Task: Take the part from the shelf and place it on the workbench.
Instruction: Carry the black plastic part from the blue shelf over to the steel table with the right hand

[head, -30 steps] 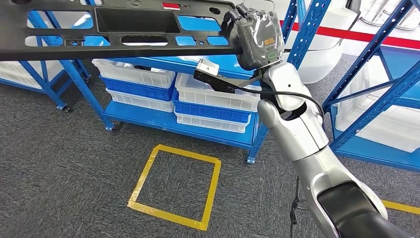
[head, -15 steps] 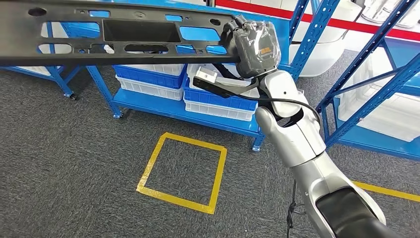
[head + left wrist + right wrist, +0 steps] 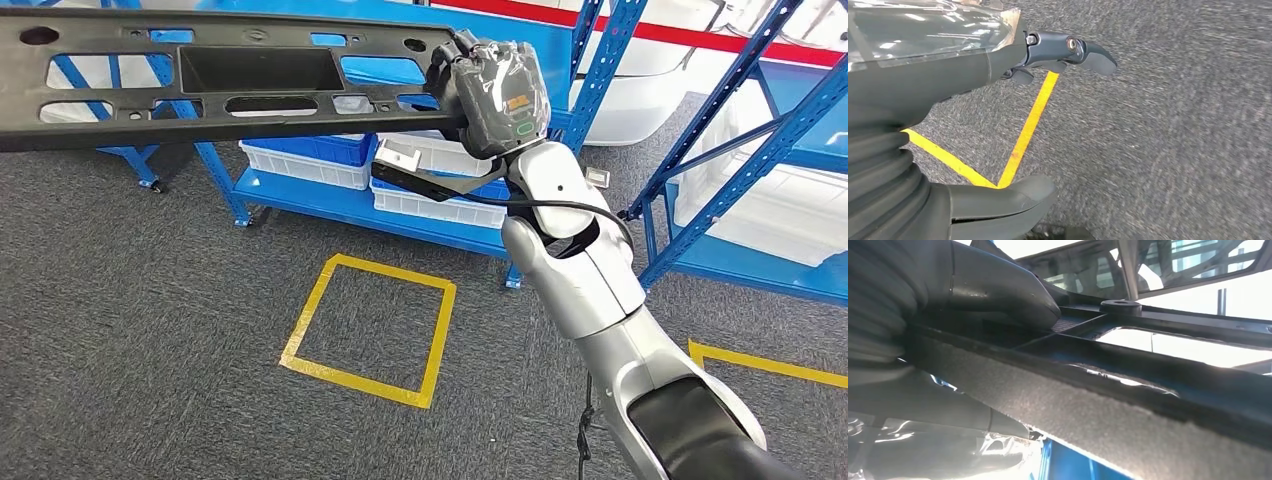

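Note:
A long black plastic part (image 3: pixel 220 85) with several cut-outs hangs level high in the head view, stretching off the left edge. My right hand (image 3: pixel 490 95) grips its right end, held up at chest height. Close up in the right wrist view, the part's dark ribbed edge (image 3: pixel 1128 390) runs across under my right hand's thumb (image 3: pixel 998 287). My left hand (image 3: pixel 998 100) hangs over the grey carpet with its fingers (image 3: pixel 1083 50) apart and nothing between them.
Blue shelving (image 3: pixel 600 70) with white and blue bins (image 3: pixel 310 160) stands ahead, and another blue rack (image 3: pixel 760 150) is at the right. A yellow taped square (image 3: pixel 370 330) marks the grey carpet, with more yellow tape (image 3: pixel 770 365) at the right.
The whole scene has slid between frames, so the camera has turned; the shelves sit slightly higher. The part stays in my right hand, now a little further left in the picture.

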Available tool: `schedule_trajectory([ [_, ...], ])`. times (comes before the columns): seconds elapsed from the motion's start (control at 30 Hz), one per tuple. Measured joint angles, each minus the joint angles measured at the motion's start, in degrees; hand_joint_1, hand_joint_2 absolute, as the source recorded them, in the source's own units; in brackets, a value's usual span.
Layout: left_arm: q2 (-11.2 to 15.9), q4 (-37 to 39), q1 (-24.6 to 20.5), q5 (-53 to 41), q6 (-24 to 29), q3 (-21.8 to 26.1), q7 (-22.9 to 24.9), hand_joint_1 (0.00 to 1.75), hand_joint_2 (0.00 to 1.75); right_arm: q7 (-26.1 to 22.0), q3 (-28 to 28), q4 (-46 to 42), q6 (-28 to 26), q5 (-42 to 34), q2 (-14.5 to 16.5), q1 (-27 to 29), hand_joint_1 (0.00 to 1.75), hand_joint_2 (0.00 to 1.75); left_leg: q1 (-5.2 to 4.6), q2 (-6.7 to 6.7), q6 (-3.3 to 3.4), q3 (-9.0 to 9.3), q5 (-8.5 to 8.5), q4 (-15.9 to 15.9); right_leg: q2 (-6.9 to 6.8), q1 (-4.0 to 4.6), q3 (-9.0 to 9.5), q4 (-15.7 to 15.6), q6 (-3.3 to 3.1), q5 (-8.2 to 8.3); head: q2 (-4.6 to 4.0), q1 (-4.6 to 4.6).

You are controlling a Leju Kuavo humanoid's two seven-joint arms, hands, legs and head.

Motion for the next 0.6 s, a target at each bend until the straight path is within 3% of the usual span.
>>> schedule_trajectory([
  [0.03,-0.14,0.00,-0.04,0.00,0.01,0.00,-0.01,0.00,1.75,0.00,0.02,-0.01,0.00,0.01,0.11,-0.04,1.75,1.75,0.20,-0.06,-0.88,1.84,-0.25,-2.29,-0.01,0.00,-1.14,1.08,0.21,0.04,0.00,-0.12],
  [0.1,-0.33,-0.03,-0.16,0.03,0.03,0.02,-0.06,0.00,1.75,-0.03,0.00,-0.03,-0.01,0.03,0.33,-0.13,1.75,1.75,0.17,-0.54,-1.10,3.99,-2.99,-6.20,0.11,0.29,-3.10,3.02,0.71,0.23,0.00,-0.09],
  [0.17,-0.36,-0.04,-0.13,0.11,0.07,0.06,-0.21,0.00,1.75,-0.18,-0.04,-0.01,-0.02,-0.14,0.40,-0.02,1.75,1.75,-0.20,-0.86,0.48,3.86,-3.67,-7.30,0.27,0.48,-4.12,3.69,1.61,0.80,0.00,0.18],
  [0.23,-0.32,-0.02,0.05,0.31,0.15,0.17,-0.45,0.00,1.75,-0.51,-0.16,0.17,-0.02,-0.54,0.37,0.21,1.75,1.75,-0.54,-0.77,1.93,3.06,-2.90,-7.44,0.33,0.20,-5.06,4.08,2.21,0.55,0.00,0.33],
  [0.3,-0.14,-0.02,0.17,0.60,0.30,0.45,-0.74,0.00,1.75,-0.93,-0.30,0.42,-0.02,-0.83,0.43,0.20,1.75,1.75,-0.67,-0.70,3.39,2.11,-2.02,-7.61,0.39,-0.08,-6.87,7.61,1.92,-2.49,0.00,0.40],
  [0.37,-0.02,-0.01,0.28,0.87,0.40,0.86,-1.02,0.00,1.75,-1.26,-0.34,0.72,-0.02,-0.85,0.54,0.07,1.75,1.75,-0.93,-0.66,4.44,1.02,-1.14,-7.65,0.51,-0.06,-9.16,15.13,1.59,-6.74,0.00,0.42],
  [0.4,-0.02,-0.01,0.39,1.00,0.42,1.06,-1.14,0.00,1.75,-1.36,-0.34,0.92,-0.02,-0.81,0.63,0.03,1.75,1.75,-1.12,-0.64,4.76,0.48,-0.70,-7.66,0.60,0.01,-9.78,18.51,1.61,-8.02,0.00,0.42],
  [0.43,-0.03,-0.01,0.54,1.13,0.43,1.19,-1.24,0.00,1.75,-1.41,-0.33,1.12,-0.02,-0.75,0.74,0.02,1.75,1.75,-1.32,-0.64,4.93,0.03,-0.30,-7.66,0.71,0.14,-9.44,20.07,1.71,-8.25,0.00,0.41],
  [0.47,-0.04,-0.01,0.68,1.22,0.44,1.28,-1.36,0.00,1.75,-1.45,-0.32,1.31,-0.02,-0.68,0.86,0.01,1.75,1.75,-1.51,-0.64,5.00,-0.29,0.05,-7.66,0.81,0.36,-8.04,19.47,1.77,-7.70,0.00,0.41],
  [0.5,-0.05,-0.02,0.79,1.28,0.46,1.39,-1.49,0.00,1.75,-1.47,-0.32,1.46,-0.02,-0.57,1.01,-0.07,1.75,1.75,-1.66,-0.65,5.03,-0.49,0.36,-7.66,0.89,0.74,-5.58,16.75,1.60,-6.79,0.00,0.41],
  [0.57,-0.22,-0.02,0.88,1.32,0.48,1.59,-1.81,0.00,1.75,-1.51,-0.31,1.63,-0.02,-0.09,1.43,-0.61,1.75,1.75,-1.70,-0.65,4.85,-0.72,0.92,-7.74,0.93,1.71,0.25,8.72,0.42,-5.88,0.00,0.41],
  [0.6,-0.34,-0.02,0.87,1.33,0.45,1.66,-1.95,0.00,1.75,-1.52,-0.27,1.68,-0.03,0.28,1.71,-1.03,1.75,1.75,-1.62,-0.63,4.57,-0.78,1.30,-7.92,0.96,2.11,2.30,5.57,-0.17,-5.88,0.00,0.41],
])
